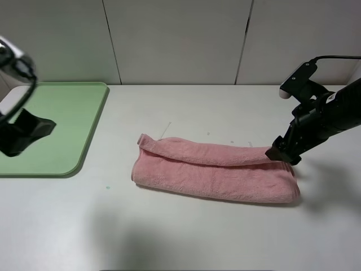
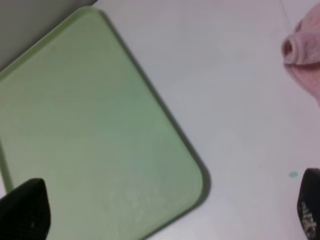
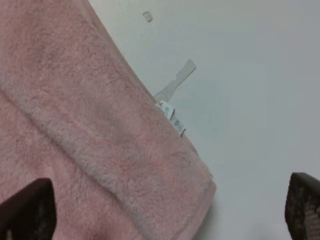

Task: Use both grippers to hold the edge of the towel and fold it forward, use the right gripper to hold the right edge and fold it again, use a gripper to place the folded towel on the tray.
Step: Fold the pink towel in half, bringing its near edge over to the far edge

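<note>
The pink towel lies folded in a long band across the middle of the white table, its upper layer rolled over toward the back. My right gripper is low at the towel's right end and open. In the right wrist view one of its fingers is over the towel and the other over bare table, with nothing held. The light-green tray sits at the far left. My left gripper hovers open over the tray, far from the towel's rolled left end.
A white care label sticks out of the towel's hem by the right gripper, beside a scrap of tape on the table. A small teal speck lies in front of the tray. Pale wall panels close the back.
</note>
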